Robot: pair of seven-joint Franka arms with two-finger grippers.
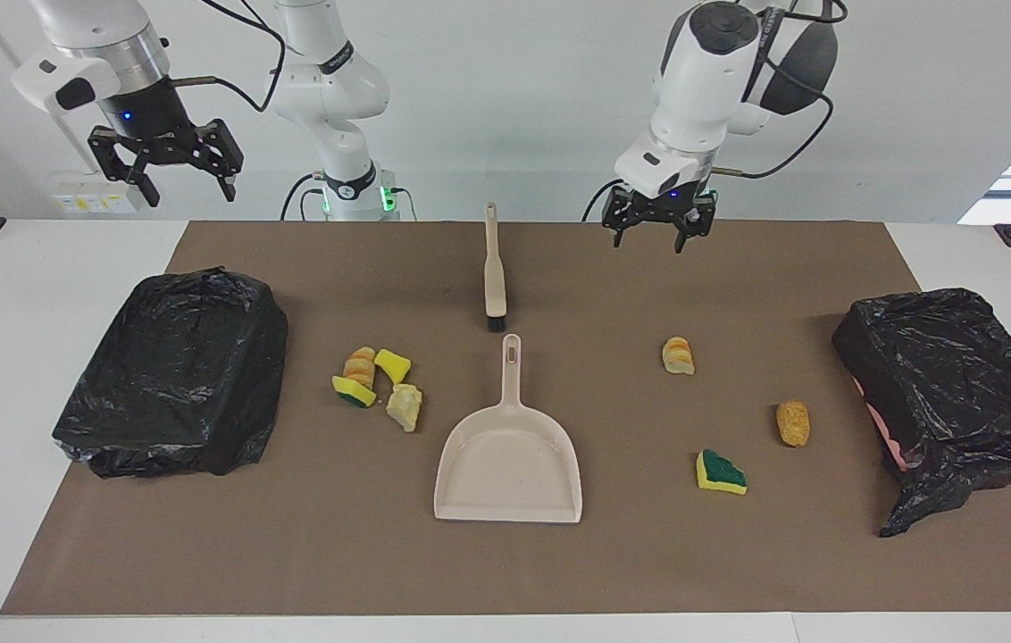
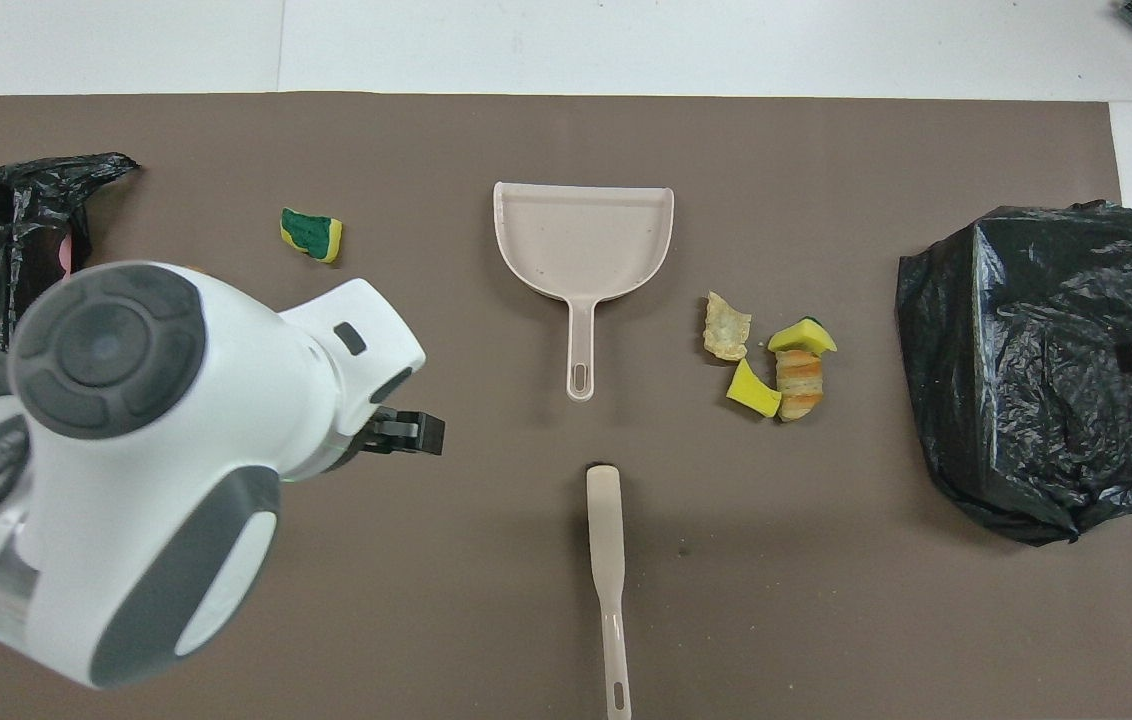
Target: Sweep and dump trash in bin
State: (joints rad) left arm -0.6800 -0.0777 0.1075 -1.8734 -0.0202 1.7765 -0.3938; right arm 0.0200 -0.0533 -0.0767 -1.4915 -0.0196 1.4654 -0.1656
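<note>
Found the trash [image 1: 392, 364] beside the dustpan [image 1: 510, 464]: four scraps close toward the right arm's end, three scattered toward the left arm's. Judged light, soft, prone to rolling; better swept with the brush [image 1: 495, 268], gripped by its handle, than pinched. Noted both jaws released, empty: left jaws over bare mat [image 1: 559, 572], right jaws waiting aloft.

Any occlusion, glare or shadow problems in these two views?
Overhead view: the left arm fills the lower corner and hides two of the scraps; soft shadows only. Facing view: even light, all seven scraps visible, e.g. the green sponge piece; sheen on both black bags; a bright window patch at the edge by the left arm's end of the table.
</note>
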